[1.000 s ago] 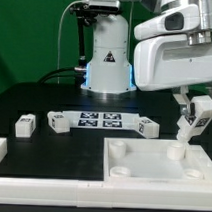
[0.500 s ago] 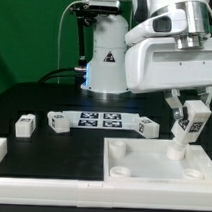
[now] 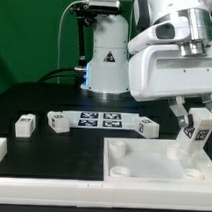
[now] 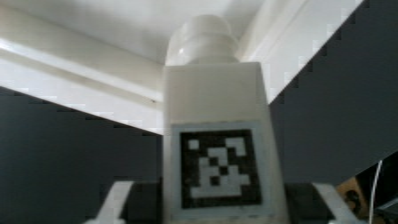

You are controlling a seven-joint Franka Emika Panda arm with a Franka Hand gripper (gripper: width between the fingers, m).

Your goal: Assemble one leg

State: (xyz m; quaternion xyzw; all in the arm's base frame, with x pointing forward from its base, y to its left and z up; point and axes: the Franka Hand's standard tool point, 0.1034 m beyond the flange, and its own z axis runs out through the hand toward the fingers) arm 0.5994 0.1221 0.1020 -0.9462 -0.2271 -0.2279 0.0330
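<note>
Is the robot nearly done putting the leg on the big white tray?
Partway. Done: the claw grips one leg, off the table. In hand: the leg tilts, its tip at the tray's far corner on the exterior view's right. Left: seat it straight, then let go. Whether the tip is in yet, I cannot tell.

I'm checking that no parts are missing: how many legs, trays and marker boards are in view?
Legs: 4
Tray: 1
Marker board: 1
Total: 6
</note>
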